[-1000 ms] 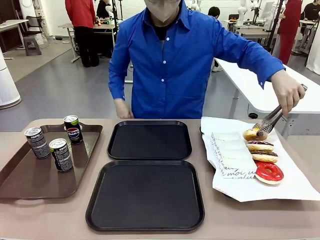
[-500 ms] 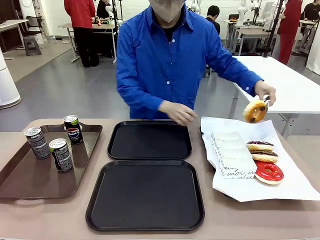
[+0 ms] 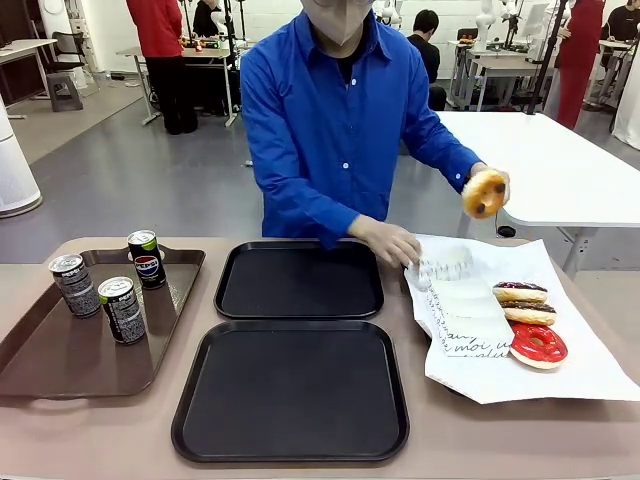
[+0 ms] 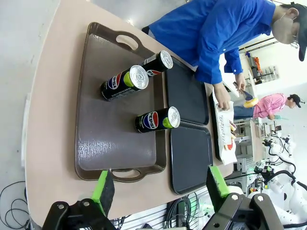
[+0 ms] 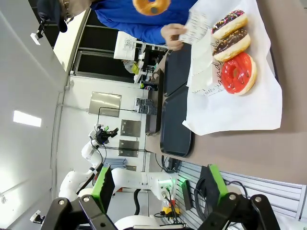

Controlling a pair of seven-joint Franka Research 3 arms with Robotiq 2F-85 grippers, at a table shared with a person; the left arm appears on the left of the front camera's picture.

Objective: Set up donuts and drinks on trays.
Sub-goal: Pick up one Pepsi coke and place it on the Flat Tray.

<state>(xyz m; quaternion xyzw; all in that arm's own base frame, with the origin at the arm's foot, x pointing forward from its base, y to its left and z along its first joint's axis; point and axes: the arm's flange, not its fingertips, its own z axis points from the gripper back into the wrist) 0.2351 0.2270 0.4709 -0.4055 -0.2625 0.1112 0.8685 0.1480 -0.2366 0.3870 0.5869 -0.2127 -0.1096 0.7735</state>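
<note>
A person across the table holds a golden-brown donut (image 3: pixel 484 193) raised in one hand (image 3: pixel 503 178). The other hand (image 3: pixel 392 243) pinches a white paper sleeve (image 3: pixel 445 263), probably so the donut can be slipped inside before it is served.

Three more donuts (image 3: pixel 528 312) lie in a row on a white paper sheet (image 3: pixel 560 385) at your right. Three drink cans (image 3: pixel 122 308) stand upright on a brown tray (image 3: pixel 60 360) at your left. It looks like stock kept to each side, which leaves the middle free.

There, the far black tray (image 3: pixel 299 279) and the near black tray (image 3: pixel 291 390) sit bare, one behind the other.

Your left gripper (image 4: pixel 159 187) is released, its jaws wide and holding nothing, and the cans lie well ahead of it. Your right gripper (image 5: pixel 158 184) is also spread and empty. It hangs back near the table edge, well apart from the donuts on the paper.
</note>
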